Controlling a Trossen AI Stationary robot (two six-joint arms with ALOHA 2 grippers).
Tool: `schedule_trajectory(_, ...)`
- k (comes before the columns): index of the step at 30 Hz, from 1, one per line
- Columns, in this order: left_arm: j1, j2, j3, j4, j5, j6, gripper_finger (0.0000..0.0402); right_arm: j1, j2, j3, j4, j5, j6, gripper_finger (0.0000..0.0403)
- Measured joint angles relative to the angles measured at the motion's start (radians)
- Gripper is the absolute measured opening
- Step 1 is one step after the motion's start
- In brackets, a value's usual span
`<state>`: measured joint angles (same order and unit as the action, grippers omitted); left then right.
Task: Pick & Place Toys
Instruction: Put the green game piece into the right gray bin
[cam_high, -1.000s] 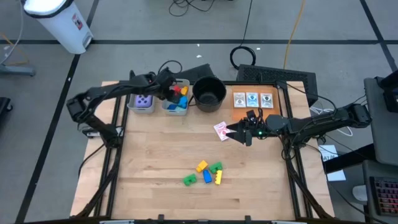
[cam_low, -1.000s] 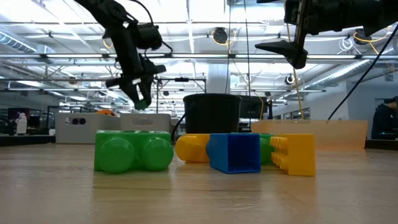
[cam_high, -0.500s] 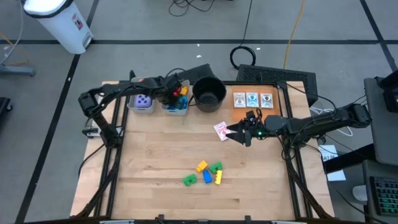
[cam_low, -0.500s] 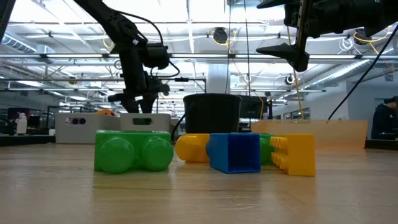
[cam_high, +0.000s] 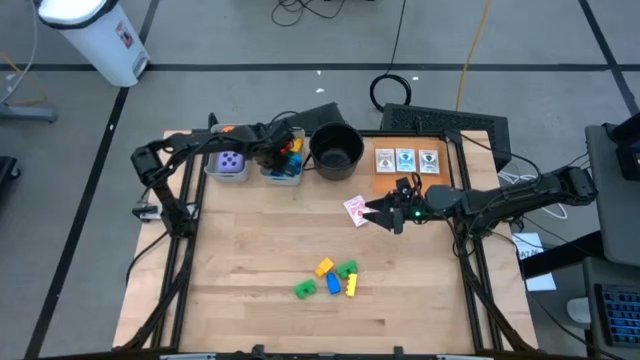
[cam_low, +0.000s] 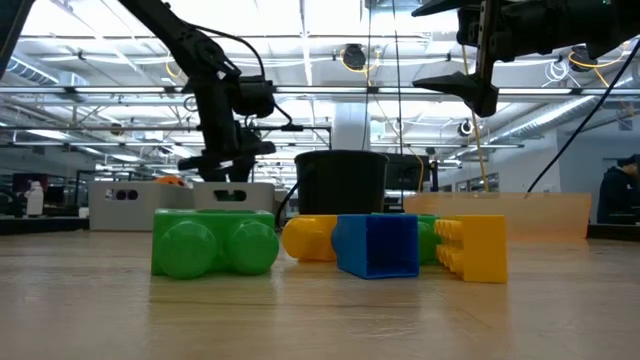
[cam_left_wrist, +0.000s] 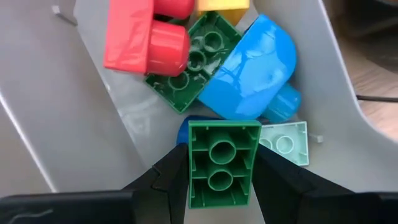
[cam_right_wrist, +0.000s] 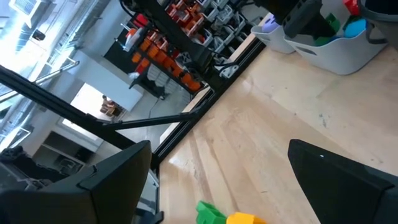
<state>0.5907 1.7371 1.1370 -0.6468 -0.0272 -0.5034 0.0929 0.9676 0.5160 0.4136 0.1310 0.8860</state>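
Bright, even overhead light across table (cam_high: 260, 260); shadows under blocks (cam_high: 330, 278) soft and short. Low view backlit: ceiling strip lights (cam_low: 90, 60) glared white, arms read as near silhouettes, front blocks sharp, room behind soft. Left wrist view crisp up close, white sheen on blue block (cam_left_wrist: 252, 68) and red block (cam_left_wrist: 140, 37), bin wall (cam_left_wrist: 56, 124) evenly lit. Right wrist view hazy, windows (cam_right_wrist: 37, 25) blown out, own fingers (cam_right_wrist: 348, 186) dark and blurred.

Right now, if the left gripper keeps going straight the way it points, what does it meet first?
Probably the rounded blue plastic block in the grey bin; the left gripper holds a green plastic block just above the pile, though depth is unclear.
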Motion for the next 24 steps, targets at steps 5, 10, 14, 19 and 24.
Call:
schedule_trajectory(5,0.005,0.001,-0.001,0.022,0.048,0.005,0.0156,0.0,0.0,0.0,0.0,0.0,0.016,0.0375)
schedule_trajectory(10,0.009,0.004,-0.003,0.027,0.067,-0.007,0.0191,0.0,0.0,0.0,0.0,0.0,0.018,0.0375)
schedule_trajectory(14,0.016,0.004,-0.003,0.029,0.1,-0.014,0.0218,0.0,0.0,0.0,0.0,0.0,0.018,0.0375)
schedule_trajectory(19,0.034,0.003,0.04,0.027,0.175,-0.029,0.0237,0.0,0.0,0.0,0.0,0.0,0.018,0.0375)
schedule_trajectory(24,0.045,-0.028,0.157,0.014,0.182,-0.006,0.0238,0.0,0.0,0.0,0.0,-0.001,0.017,0.0375)
